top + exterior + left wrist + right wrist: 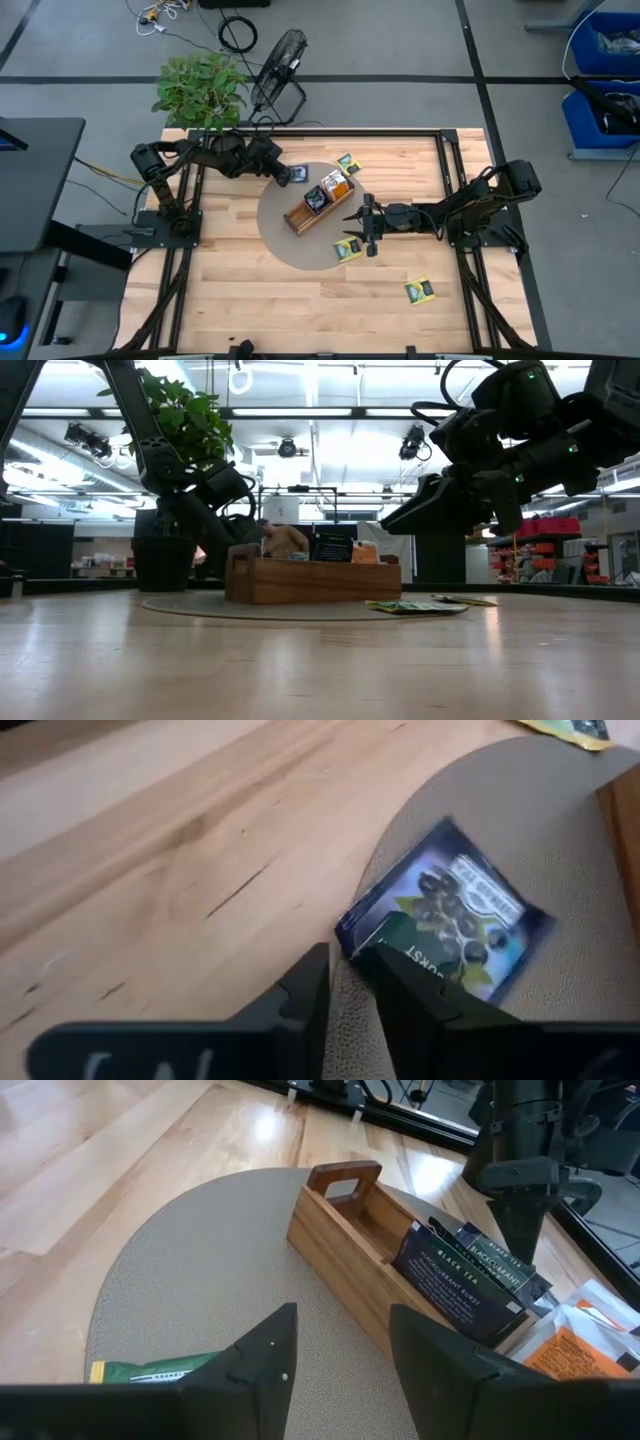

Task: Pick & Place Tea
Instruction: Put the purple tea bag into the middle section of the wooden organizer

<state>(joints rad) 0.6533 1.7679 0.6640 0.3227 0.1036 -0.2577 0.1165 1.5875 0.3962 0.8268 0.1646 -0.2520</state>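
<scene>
From above, the left gripper (290, 175) sits on a navy tea packet (297, 175) at the round mat's (275, 225) edge, beside the wooden tray (300, 218). Its wrist view shows fingers (410, 995) nearly closed, closing on that packet's corner. The right wrist view shows the right gripper (340, 1345) open, empty, above a green packet (150, 1372); tray packets (450, 1275) read "BLACK TEA".

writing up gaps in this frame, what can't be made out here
- Left end effector: in the left wrist view its fingers sit at the corner of the navy tea packet, but whether they pinch it is unclear.
- Wooden tray: in the low view its side wall hides the lower parts of the packets inside.
- Yellow-green packet: in the right wrist view the right end effector covers part of it.
</scene>
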